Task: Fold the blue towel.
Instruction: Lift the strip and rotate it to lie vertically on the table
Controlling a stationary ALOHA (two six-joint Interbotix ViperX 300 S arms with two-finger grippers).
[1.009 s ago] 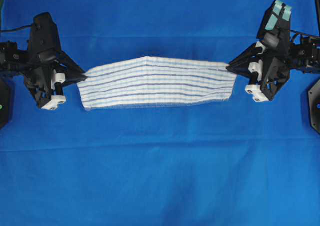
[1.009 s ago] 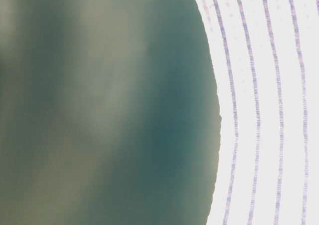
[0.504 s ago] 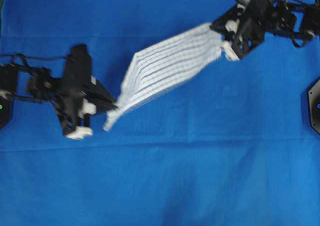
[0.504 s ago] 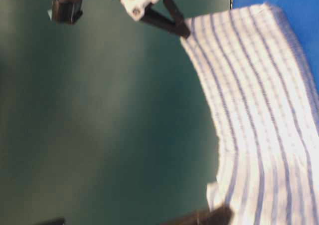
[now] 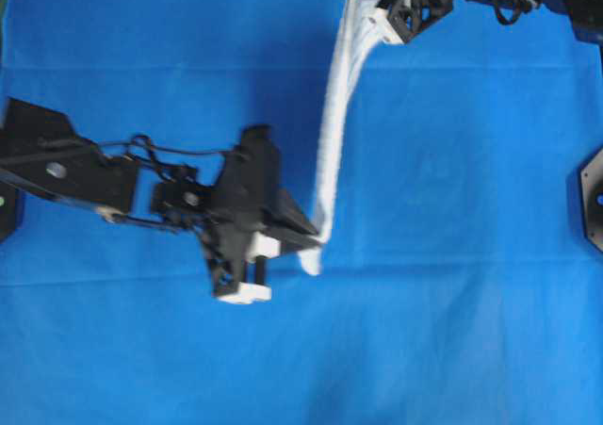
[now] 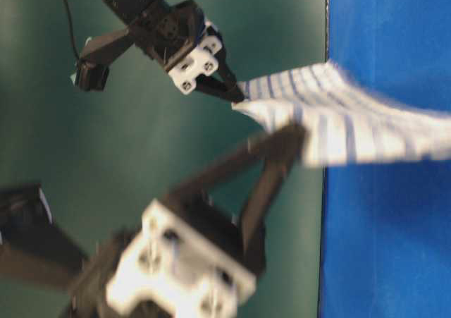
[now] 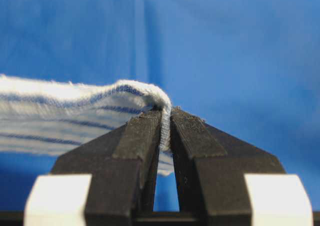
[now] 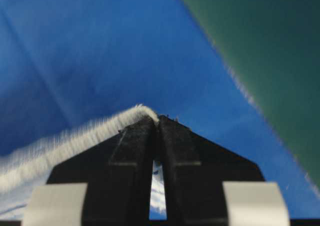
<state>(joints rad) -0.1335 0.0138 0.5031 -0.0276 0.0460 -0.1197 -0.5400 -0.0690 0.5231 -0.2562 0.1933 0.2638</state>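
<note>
The blue towel [image 5: 332, 133], white with thin blue stripes, hangs off the table, stretched between my two grippers. From overhead it shows edge-on as a narrow band running front to back. My left gripper [image 5: 318, 243] is shut on its near end; the left wrist view shows the towel [image 7: 75, 116] hem pinched between the pads [image 7: 145, 136]. My right gripper [image 5: 369, 8] is shut on the far end at the top edge. In the right wrist view the towel [image 8: 75, 141] trails left from the closed fingertips [image 8: 135, 136]. At table level the striped towel [image 6: 338, 113] spans both grippers.
A large plain blue cloth [image 5: 452, 255] covers the whole table. Black fixtures sit at the right edge [image 5: 592, 199] and the left edge [image 5: 5, 204]. A dark green backdrop [image 6: 141, 156] stands behind the table's far edge.
The towel has swung from a left-to-right span to a front-to-back one. My left gripper moved right and nearer, my right gripper moved left and back. Both kept their hold.
</note>
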